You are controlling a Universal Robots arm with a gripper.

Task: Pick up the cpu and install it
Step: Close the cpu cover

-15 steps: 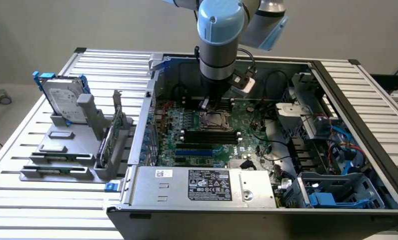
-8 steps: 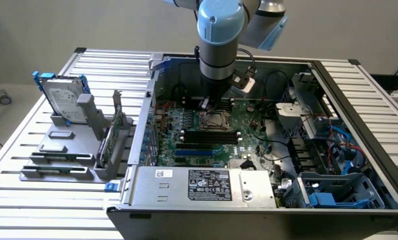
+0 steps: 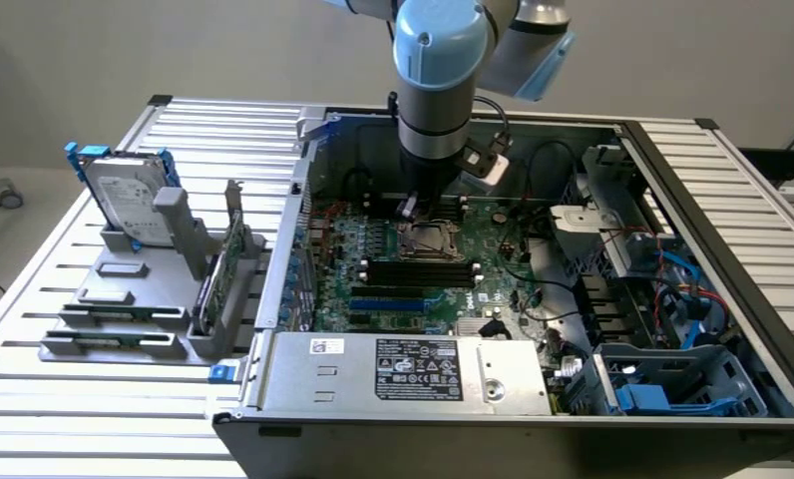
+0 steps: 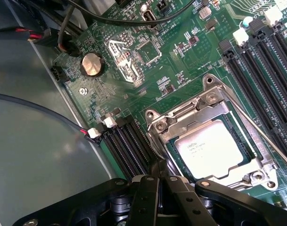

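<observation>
The cpu, a thin square chip with a shiny silver top, lies flat inside the dark metal-framed socket on the green motherboard. My gripper hovers just off one edge of the socket, its black fingers shut together with nothing between them. In the exterior view the gripper hangs straight down inside the open computer case, just behind the socket.
Black memory slots flank the socket on two sides. A coin battery and black cables lie near the case wall. A hard drive with blue rails stands in a grey rack on the exterior view's left. The power supply fills the left and middle of the case front.
</observation>
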